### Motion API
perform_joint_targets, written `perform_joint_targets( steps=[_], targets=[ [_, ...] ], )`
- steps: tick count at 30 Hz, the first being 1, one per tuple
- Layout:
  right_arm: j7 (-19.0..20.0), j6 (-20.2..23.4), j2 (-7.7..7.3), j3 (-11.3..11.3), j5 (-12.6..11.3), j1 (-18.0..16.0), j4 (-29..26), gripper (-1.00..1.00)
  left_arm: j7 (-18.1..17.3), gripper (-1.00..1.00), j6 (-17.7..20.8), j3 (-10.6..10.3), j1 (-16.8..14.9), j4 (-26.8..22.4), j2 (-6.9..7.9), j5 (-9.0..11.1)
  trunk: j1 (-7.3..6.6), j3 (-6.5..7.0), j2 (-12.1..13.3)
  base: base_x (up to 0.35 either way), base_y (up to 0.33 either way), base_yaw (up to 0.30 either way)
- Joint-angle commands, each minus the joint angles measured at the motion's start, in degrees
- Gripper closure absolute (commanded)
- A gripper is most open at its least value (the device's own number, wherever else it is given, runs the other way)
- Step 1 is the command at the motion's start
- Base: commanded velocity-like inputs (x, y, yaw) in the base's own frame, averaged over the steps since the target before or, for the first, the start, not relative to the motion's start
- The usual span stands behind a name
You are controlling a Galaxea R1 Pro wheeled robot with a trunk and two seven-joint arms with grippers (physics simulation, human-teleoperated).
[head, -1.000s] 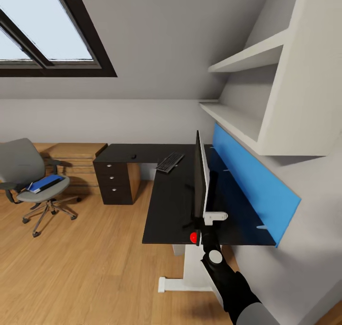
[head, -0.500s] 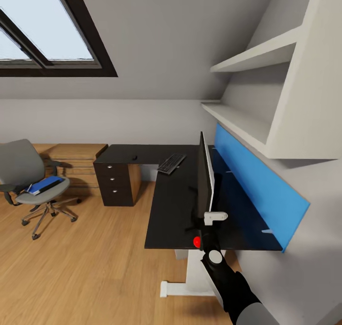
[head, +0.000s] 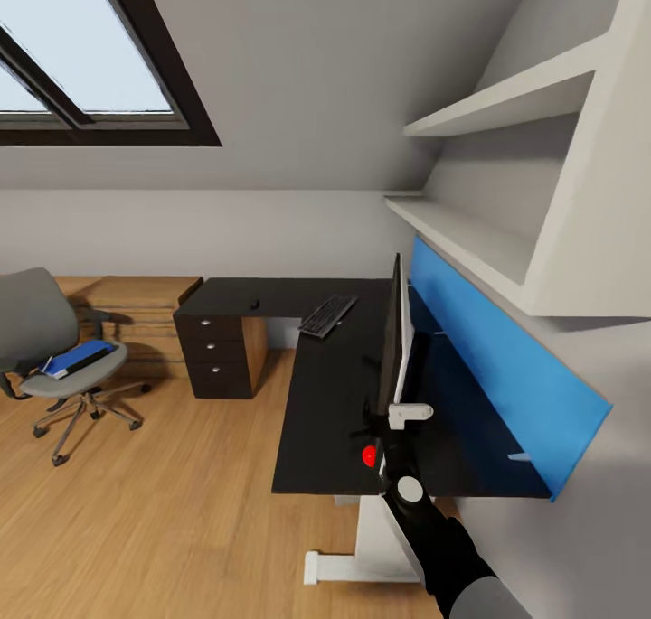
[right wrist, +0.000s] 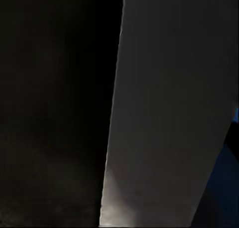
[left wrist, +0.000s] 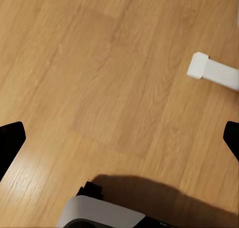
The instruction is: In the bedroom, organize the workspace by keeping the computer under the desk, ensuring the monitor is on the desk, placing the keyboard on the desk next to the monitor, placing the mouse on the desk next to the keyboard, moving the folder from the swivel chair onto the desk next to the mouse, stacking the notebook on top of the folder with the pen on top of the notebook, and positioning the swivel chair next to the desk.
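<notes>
The black L-shaped desk (head: 316,393) carries the monitor (head: 392,339), seen edge-on and upright with its black front toward the room. My right gripper (head: 391,425) is open around the monitor's near end; the right wrist view has its black face and white back (right wrist: 169,103) very close. The keyboard (head: 325,314) lies at the desk's inner corner, and a small dark object, maybe the mouse (head: 255,304), sits farther left. At the far left the grey swivel chair (head: 36,316) holds the blue folder (head: 80,358) on its seat. My left gripper (left wrist: 119,143) hangs open over the wooden floor.
A black drawer unit (head: 217,352) stands under the desk's left end, with low wooden cabinets (head: 136,298) behind it. A blue panel (head: 493,357) and white shelves (head: 470,230) line the wall on the right. The desk's white foot (left wrist: 214,71) rests on open floor.
The monitor and my right gripper have edged toward the blue wall panel. The view has shifted a little, so the chair sits farther left in the picture.
</notes>
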Motion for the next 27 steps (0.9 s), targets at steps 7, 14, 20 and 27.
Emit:
perform_joint_targets(
  steps=[7,14,20,27],
  targets=[
    [-0.5,0.0,0.00,0.1,0.3,-0.1,0.1,-1.00,0.2,-1.00,-0.2,-0.1,0.0,0.0,-0.02,0.1,0.06,-0.13,-0.1,0.124,0.000,0.000],
    [-0.5,0.0,0.02,0.1,0.3,-0.1,0.1,-1.00,0.2,-1.00,-0.2,-0.1,0.0,0.0,-0.02,0.1,0.06,-0.13,-0.1,0.012,0.000,0.000],
    [-0.5,0.0,0.00,0.1,0.3,-0.1,0.1,-1.00,0.2,-1.00,-0.2,-0.2,0.0,0.0,-0.02,0.1,0.06,-0.13,-0.1,-0.076,0.000,0.000],
    [-0.5,0.0,0.00,0.1,0.3,-0.1,0.1,-1.00,0.2,-1.00,-0.2,-0.2,0.0,0.0,-0.02,0.1,0.06,-0.13,-0.1,-0.049,0.000,0.000]
  ],
)
